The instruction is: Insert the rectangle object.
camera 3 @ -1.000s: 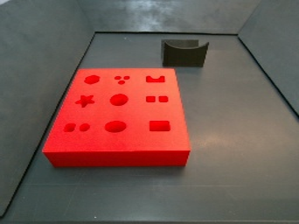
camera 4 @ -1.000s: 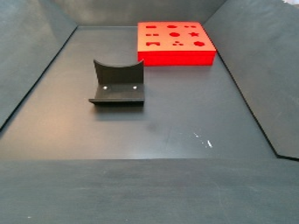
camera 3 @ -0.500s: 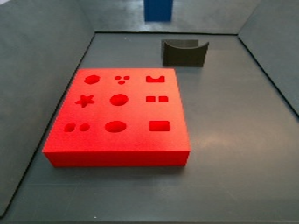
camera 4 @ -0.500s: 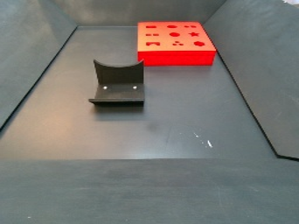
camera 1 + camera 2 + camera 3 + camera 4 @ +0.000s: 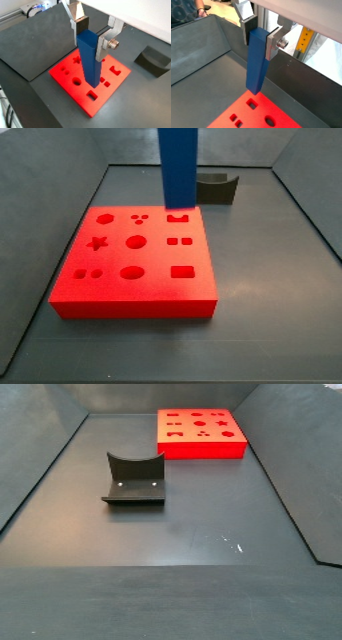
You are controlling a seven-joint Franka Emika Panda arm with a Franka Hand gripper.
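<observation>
My gripper [image 5: 89,36] is shut on the top of the rectangle object [image 5: 89,57], a tall plain blue bar that hangs upright below the silver fingers [image 5: 105,44]; both wrist views show this, and the bar also shows in a wrist view [image 5: 256,62]. In a side view the bar [image 5: 178,166] hangs above the far part of the red board [image 5: 138,263] with shaped holes, its lower end a little above the board; the gripper itself is out of that frame. In a side view the red board [image 5: 201,434] shows, at the far end.
The fixture, a dark grey block with a curved notch, stands on the floor beyond the board [image 5: 214,187] and in mid-floor in a side view [image 5: 132,479]. Grey walls [image 5: 54,188] enclose the floor on the sides.
The blue bar came in from above in a side view and has moved lower and nearer, now reaching over the far part of the red board. The board and fixture have not moved.
</observation>
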